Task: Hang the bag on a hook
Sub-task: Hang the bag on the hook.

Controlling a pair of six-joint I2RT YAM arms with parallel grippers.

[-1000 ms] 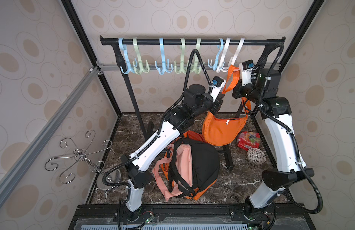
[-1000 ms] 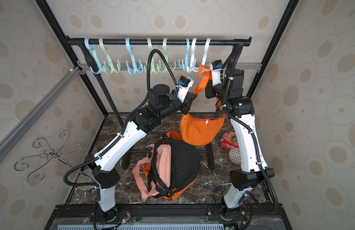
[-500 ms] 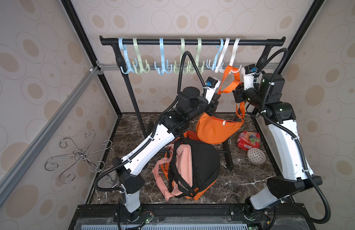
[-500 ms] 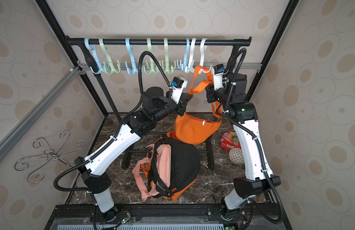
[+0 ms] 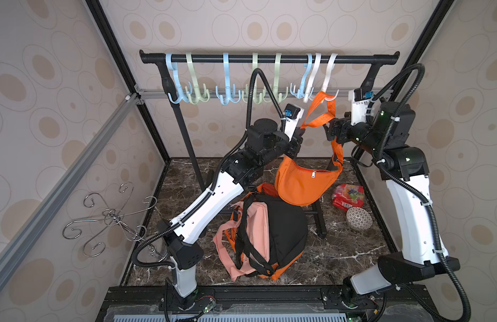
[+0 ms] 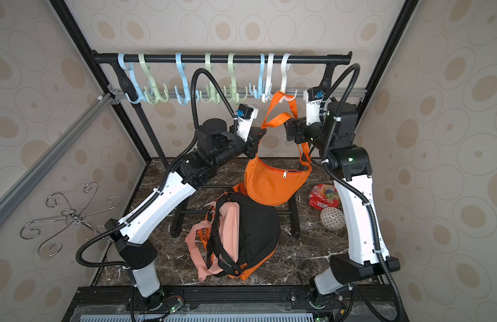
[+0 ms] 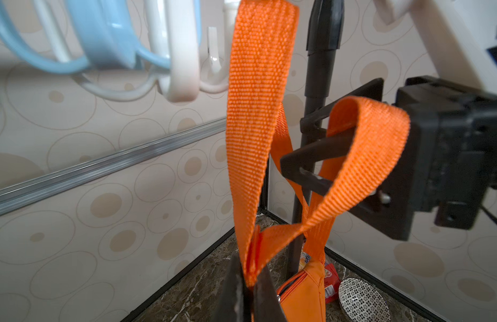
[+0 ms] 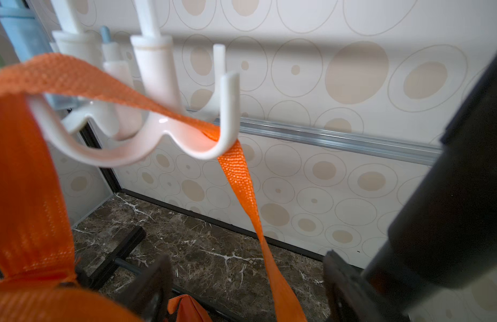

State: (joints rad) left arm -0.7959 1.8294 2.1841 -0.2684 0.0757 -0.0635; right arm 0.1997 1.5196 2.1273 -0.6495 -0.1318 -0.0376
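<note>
place: lab test booth | cues: black frame posts (image 5: pixel 115 55), wallpapered panels (image 5: pixel 269 25), marble-look floor (image 5: pixel 353 251), hook rail (image 5: pixel 353 59)

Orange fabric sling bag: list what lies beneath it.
Beneath the orange fabric sling bag, the black-and-pink backpack lies on the dark marble floor. The bag covers the backpack's top edge and the floor behind it.

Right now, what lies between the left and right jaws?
The strap, shut in the left jaws, spans the gap to the open right jaws. Both top views and the left wrist view show it.
</note>
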